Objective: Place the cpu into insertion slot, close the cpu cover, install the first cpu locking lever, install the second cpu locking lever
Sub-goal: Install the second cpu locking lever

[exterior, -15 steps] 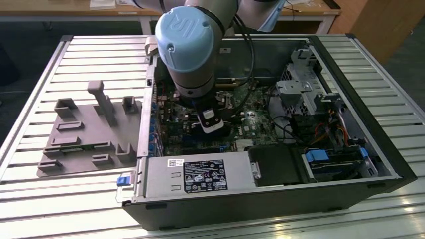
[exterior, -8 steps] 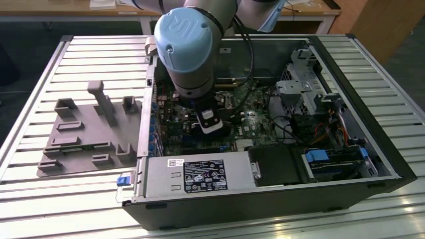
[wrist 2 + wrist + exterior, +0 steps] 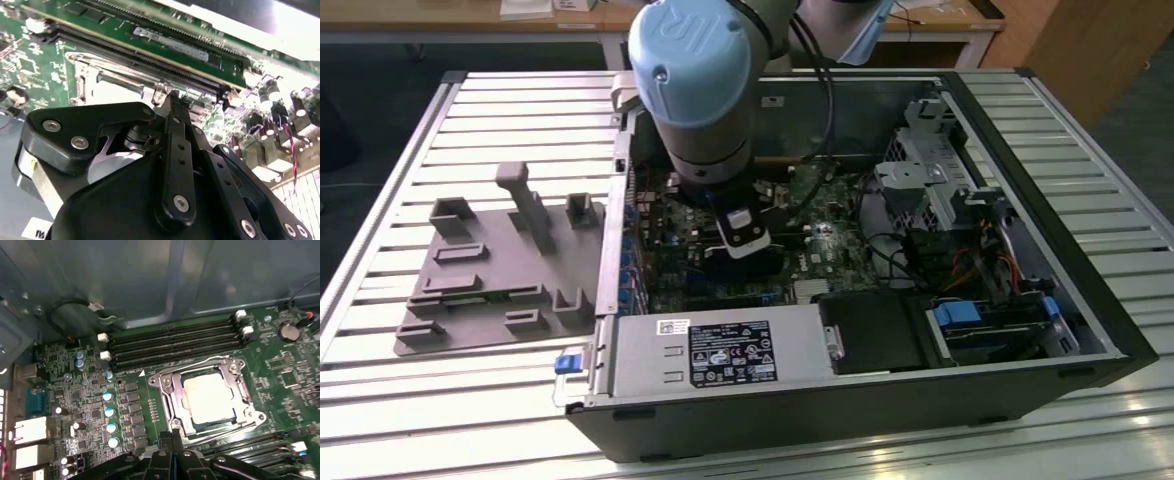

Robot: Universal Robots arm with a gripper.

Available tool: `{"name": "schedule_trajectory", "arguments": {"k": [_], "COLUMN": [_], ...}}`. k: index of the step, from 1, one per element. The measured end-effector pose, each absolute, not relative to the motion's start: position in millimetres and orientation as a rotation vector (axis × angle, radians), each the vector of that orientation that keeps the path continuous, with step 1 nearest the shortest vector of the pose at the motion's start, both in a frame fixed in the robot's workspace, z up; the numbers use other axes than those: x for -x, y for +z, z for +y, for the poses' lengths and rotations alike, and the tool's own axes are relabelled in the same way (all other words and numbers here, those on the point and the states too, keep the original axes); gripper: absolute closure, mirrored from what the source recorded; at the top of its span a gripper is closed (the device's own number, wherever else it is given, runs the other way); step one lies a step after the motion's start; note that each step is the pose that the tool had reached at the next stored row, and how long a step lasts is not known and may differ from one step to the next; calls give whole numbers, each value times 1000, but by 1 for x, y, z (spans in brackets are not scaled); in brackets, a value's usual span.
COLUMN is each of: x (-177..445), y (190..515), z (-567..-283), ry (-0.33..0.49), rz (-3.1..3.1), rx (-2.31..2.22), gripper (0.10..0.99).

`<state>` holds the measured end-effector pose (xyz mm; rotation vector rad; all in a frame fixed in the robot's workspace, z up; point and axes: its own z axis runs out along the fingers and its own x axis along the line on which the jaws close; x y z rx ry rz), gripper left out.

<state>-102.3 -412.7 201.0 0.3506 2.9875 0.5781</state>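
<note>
In the first wrist view the cpu [image 3: 207, 399] lies flat in its socket, its pale metal top showing through the cut-out. The silver cpu cover [image 3: 167, 390] is down around it. A thin wire locking lever [image 3: 190, 365] runs along the socket side next to the memory slots. My gripper [image 3: 172, 434] has its black fingers pressed together, with the tips just off the socket's edge. In the second wrist view the gripper [image 3: 173, 97] is shut right beside the socket frame [image 3: 85, 75]. The exterior view has the gripper [image 3: 740, 245] down inside the open computer case.
Memory slots [image 3: 170, 342] and a row of capacitors [image 3: 109, 412] flank the socket. The case wall [image 3: 150, 275] rises behind the board. The power supply [image 3: 720, 350] and drive cage [image 3: 934, 160] crowd the case. A grey fixture [image 3: 494, 270] lies on the table at the exterior view's left.
</note>
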Motion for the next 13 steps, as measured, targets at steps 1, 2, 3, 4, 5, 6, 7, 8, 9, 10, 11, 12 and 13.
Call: {"name": "schedule_trajectory", "arguments": {"k": [1, 2, 3, 4, 5, 6, 7, 8, 9, 10, 11, 12, 13], "x": [102, 101, 100, 100, 98, 97, 95, 92, 90, 88, 85, 82, 80], "y": [203, 205, 207, 209, 210, 211, 211, 212, 212, 212, 213, 213, 213], "z": [-413, -413, -413, -413, -413, -413, -412, -412, -412, -412, -412, -412, -412], "ry": [577, 577, 576, 574, 573, 571, 567, 563, 560, 556, 550, 543, 537], "rz": [2988, 2988, 2988, 2988, 2988, 2988, 2989, 2989, 2989, 2989, 2990, 2990, 2991], "rx": [-351, -351, -350, -350, -350, -351, -351, -352, -353, -354, -354, -355, -356], "gripper": [984, 984, 984, 984, 984, 984, 984, 984, 984, 984, 984, 984, 984]}}
